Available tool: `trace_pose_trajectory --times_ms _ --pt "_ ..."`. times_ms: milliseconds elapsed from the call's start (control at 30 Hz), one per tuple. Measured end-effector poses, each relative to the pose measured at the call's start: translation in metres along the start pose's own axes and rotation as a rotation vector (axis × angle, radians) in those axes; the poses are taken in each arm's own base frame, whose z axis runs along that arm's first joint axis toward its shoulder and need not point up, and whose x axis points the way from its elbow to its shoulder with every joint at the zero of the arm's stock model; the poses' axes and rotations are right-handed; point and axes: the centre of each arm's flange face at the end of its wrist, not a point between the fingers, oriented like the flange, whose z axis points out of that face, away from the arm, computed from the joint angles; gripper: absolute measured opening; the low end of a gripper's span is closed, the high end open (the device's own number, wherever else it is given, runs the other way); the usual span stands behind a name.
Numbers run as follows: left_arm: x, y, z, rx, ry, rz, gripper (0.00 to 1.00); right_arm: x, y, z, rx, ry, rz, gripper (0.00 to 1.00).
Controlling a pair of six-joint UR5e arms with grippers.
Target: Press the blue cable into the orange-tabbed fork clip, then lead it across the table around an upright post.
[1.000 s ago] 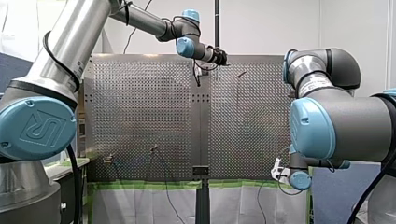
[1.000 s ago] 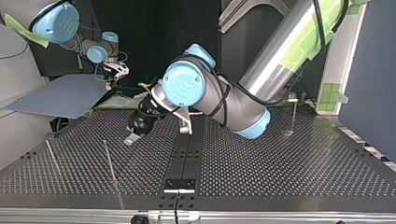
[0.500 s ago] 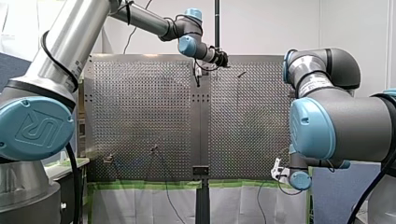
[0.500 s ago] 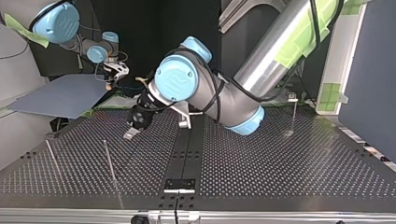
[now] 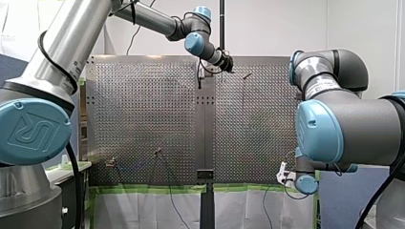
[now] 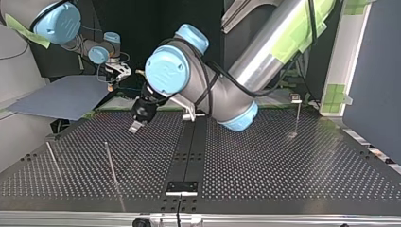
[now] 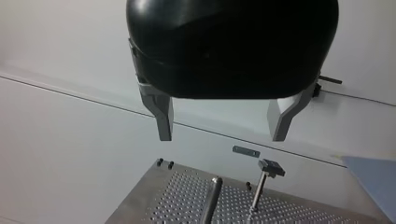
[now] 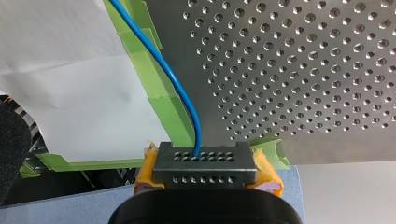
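Blue cable: gripped in my right gripper, fingers closed on it, with yellow pads showing either side of a dark block. From the fingers it runs out over the green tape along the edge of the perforated surface. It sits in no clip that I can see, so I judge the pressing step not yet begun. Change over the last second: the right arm has not moved, at the lower right of the front view. My left arm has swung, and in the top view my left gripper has drifted a little up the frame. I read this as repositioning, not cable work. Its metal fingers are spread wide with nothing between them. View comparison: only the right wrist view shows the cable and the grip on it; in the front and top views I cannot trace the cable with confidence. Only the left wrist view shows the spread fingers plainly, with a plain post and a T-headed post ahead of them. I cannot pick out the orange tab of the fork clip in any view.
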Motion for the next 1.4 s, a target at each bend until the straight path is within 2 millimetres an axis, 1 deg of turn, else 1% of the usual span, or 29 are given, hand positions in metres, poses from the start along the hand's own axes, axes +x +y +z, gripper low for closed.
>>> trace_pose_trajectory --times_ms 300,667,1400 --pt "0.003 -0.005 -0.006 -0.060 0.015 0.028 0.99 0.000 0.000 0.000 0.001 0.000 0.000 0.00" --pt "0.004 -0.006 -0.010 -0.140 0.003 0.005 0.99 0.000 0.000 0.000 0.000 0.000 0.000 0.00" --pt "0.004 0.005 -0.019 -0.329 -0.009 -0.008 0.99 0.000 0.000 0.000 0.000 -0.001 -0.001 0.00"
